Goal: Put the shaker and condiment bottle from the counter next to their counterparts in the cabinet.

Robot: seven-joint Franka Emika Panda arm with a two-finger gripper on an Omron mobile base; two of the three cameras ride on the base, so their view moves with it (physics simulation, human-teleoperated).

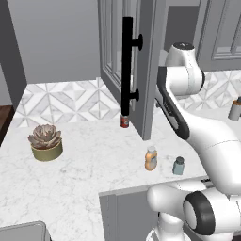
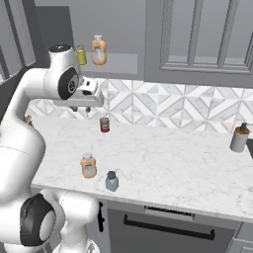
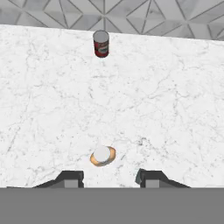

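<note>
Overhead, the claw (image 3: 109,180) hung above the counter (image 3: 166,113) with its two tips apart and nothing between them. Directly below it, seen cap-on from the hand camera, stood the bottle (image 3: 103,156), well under the tips and not touched, sitting a little left of the midline between them. From that angle its body was mostly hidden under the pale cap, so only an orange rim showed.

Just right of the bottle and slightly nearer the counter's front edge stood the shaker (image 2: 112,181), upright and apart from it. Farther back, near the tiled wall, a red can (image 3: 101,43) stood upright.

Above the counter the cabinet (image 1: 148,70) had its door swung open toward the cameras, the black handle (image 1: 127,66) facing the left base camera. On its shelf stood an orange bottle (image 2: 99,49) and a small yellowish jar (image 2: 81,55), the jar partly covered by the arm's joint. From the left base camera the arm hid the claw itself.

A succulent (image 1: 45,141) sat far left and a grey cylinder (image 2: 240,138) far right.
</note>
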